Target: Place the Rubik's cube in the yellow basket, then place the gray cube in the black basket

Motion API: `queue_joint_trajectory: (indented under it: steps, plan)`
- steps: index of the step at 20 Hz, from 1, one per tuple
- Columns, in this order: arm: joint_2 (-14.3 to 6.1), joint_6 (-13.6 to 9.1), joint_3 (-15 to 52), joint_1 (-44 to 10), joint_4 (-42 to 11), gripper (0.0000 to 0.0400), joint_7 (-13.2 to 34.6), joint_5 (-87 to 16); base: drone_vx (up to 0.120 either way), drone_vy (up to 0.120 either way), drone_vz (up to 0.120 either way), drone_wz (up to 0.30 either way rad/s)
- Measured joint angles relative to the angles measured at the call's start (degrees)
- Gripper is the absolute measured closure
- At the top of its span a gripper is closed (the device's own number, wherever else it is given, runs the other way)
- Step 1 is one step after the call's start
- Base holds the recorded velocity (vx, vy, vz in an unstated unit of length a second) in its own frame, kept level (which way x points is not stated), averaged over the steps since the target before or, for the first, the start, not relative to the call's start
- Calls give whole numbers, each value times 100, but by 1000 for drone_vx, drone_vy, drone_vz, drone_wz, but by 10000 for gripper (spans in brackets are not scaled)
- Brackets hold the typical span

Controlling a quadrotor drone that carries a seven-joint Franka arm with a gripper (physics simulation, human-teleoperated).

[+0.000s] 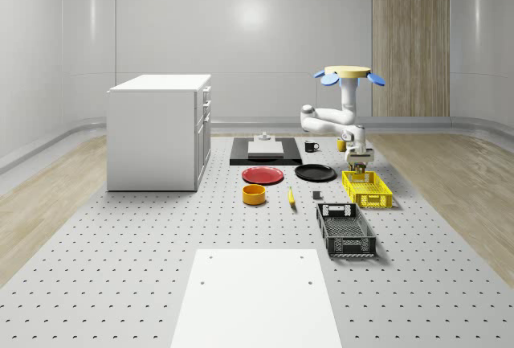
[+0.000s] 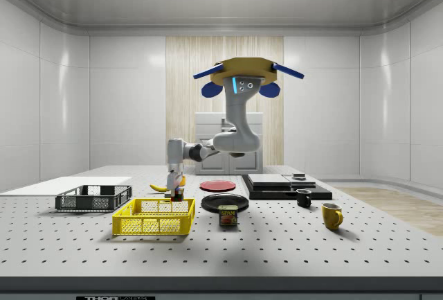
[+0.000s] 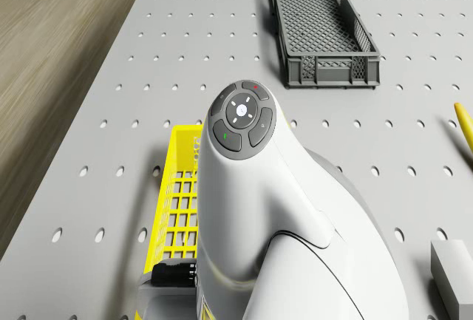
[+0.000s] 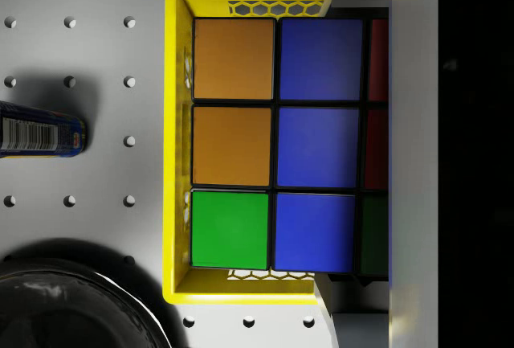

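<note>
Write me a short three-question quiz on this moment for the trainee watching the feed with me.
1. True or false: the Rubik's cube is held directly above the yellow basket.
2. Which basket lies at the whole-scene view's nearer end: A) yellow basket, B) black basket?
3. Fill in: in the side view, the drone hovers above the ____ plate.

Key:
1. True. The wrist view shows the cube framed by the basket's walls, and the gripper sits over the basket's far end.
2. B.
3. Black.
</note>
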Motion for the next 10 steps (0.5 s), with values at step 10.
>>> queue_joint_trajectory:
  steps: [10]
  plan:
    - [-23, 21, 2, -5, 1, 77, 3, 9, 36, 0, -92, 0]
